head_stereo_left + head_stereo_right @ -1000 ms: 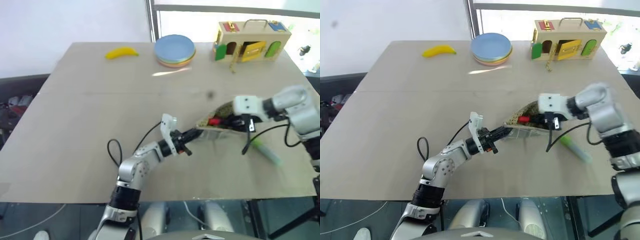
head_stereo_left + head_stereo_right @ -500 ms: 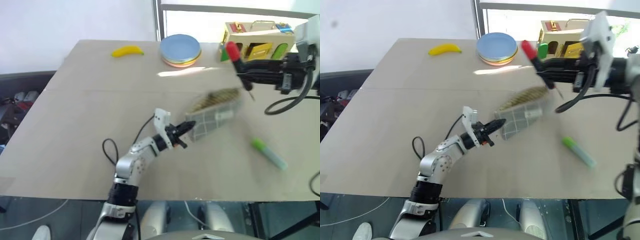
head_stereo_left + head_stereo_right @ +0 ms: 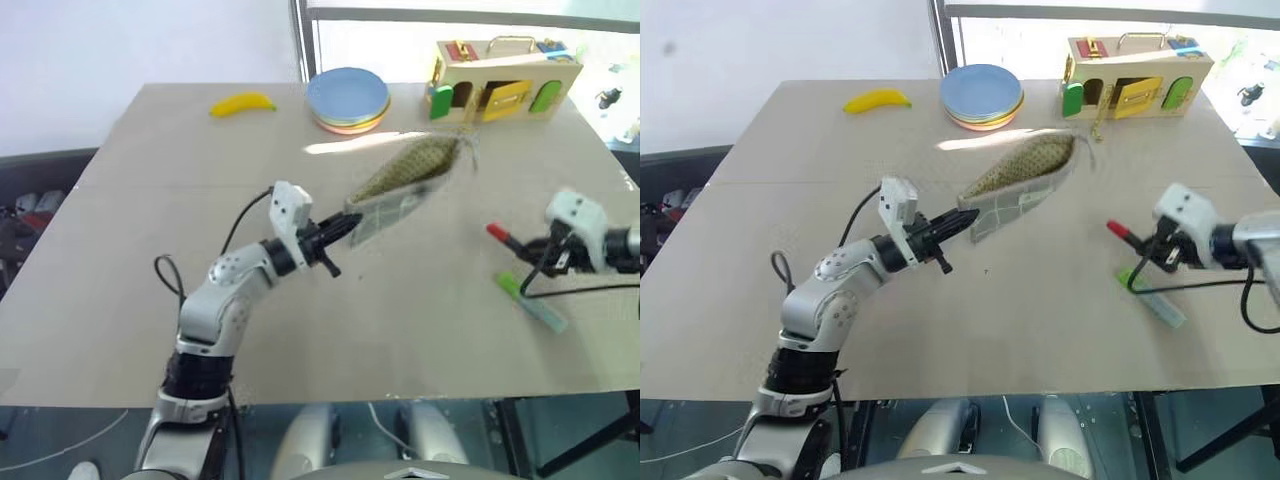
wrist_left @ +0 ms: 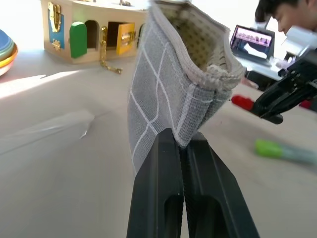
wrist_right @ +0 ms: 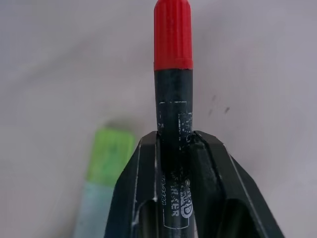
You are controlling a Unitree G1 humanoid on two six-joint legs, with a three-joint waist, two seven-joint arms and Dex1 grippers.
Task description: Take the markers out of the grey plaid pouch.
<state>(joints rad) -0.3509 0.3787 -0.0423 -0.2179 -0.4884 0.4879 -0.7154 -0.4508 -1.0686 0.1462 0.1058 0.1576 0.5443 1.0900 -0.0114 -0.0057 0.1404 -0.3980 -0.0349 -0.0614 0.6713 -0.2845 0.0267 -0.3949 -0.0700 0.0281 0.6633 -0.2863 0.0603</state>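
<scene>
The left arm reaches out over the table from its near edge, elbow bent and forearm about level, pointing ahead and to the right. Its left gripper has both fingers pressed together on one corner of the pouch, which hangs in the air above the tabletop, slanting up and away from the fingers with its open mouth and dotted olive lining turned up and to the far right. From the wrist, the fingertips are seen clamping the grey plaid fabric at its lowest corner. Further right, the right arm comes in low from the table's right edge, and the right gripper angles down and to the left, pinching the dark barrel of the red marker, whose red cap sticks out past the fingers just above the surface. Just beside and nearer than it, the green marker lies flat on the table, apart from the pouch. The tabletop is a pale tan board; at its far side sit a banana, a stack of plates and a wooden latch box. Beyond it are a white wall and a bright window, and a person at a laptop shows in the left wrist view.
</scene>
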